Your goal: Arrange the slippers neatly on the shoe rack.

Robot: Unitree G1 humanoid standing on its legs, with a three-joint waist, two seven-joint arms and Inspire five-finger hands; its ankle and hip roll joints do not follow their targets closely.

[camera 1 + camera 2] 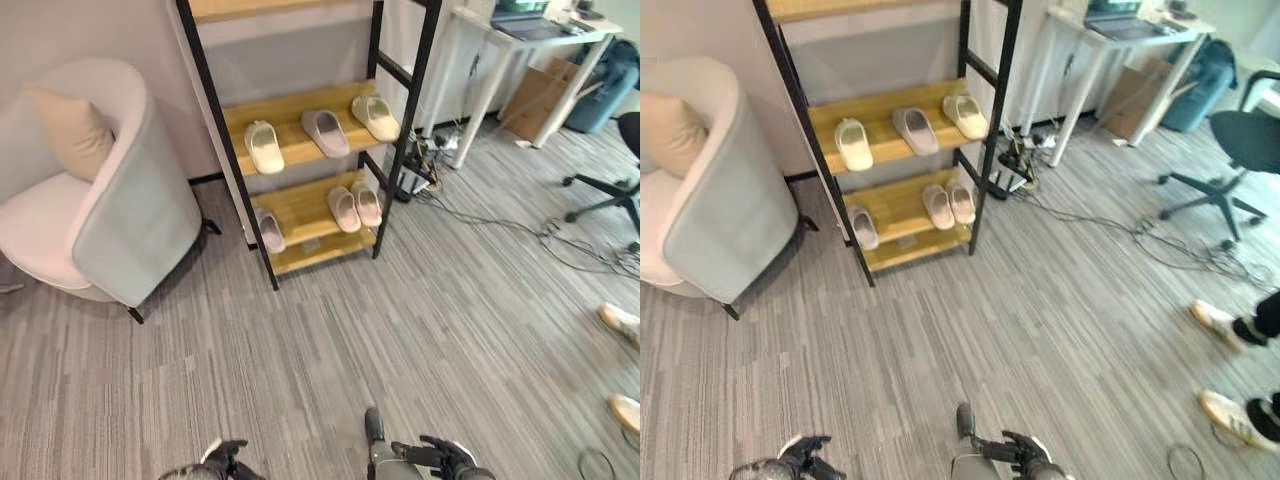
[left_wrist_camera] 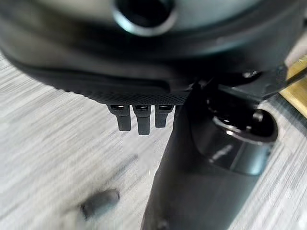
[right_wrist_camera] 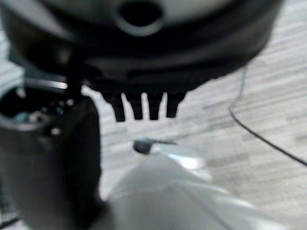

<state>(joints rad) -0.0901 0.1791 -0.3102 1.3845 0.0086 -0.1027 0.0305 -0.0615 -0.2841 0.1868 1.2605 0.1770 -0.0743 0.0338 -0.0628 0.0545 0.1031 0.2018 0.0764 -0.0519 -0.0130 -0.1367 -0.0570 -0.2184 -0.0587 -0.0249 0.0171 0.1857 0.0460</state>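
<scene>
A black-framed shoe rack (image 1: 294, 151) with wooden shelves stands against the far wall. Its middle shelf carries a cream slipper (image 1: 264, 147), a grey slipper (image 1: 325, 132) and a pale green slipper (image 1: 375, 117), spaced apart. On the lower shelf lies a grey slipper (image 1: 269, 230) at the left and a pinkish pair (image 1: 354, 206) side by side at the right. My left hand (image 1: 224, 461) and right hand (image 1: 443, 457) hang well above the carpet, far from the rack. Both are open and hold nothing; their fingers (image 2: 139, 120) point down over the floor.
A pale armchair (image 1: 120, 215) with a beige cushion stands left of the rack. A white desk (image 1: 500, 60), a black office chair (image 1: 615, 190) and loose cables (image 1: 500, 225) occupy the right. A person's shoes (image 1: 1230, 370) show at the right edge.
</scene>
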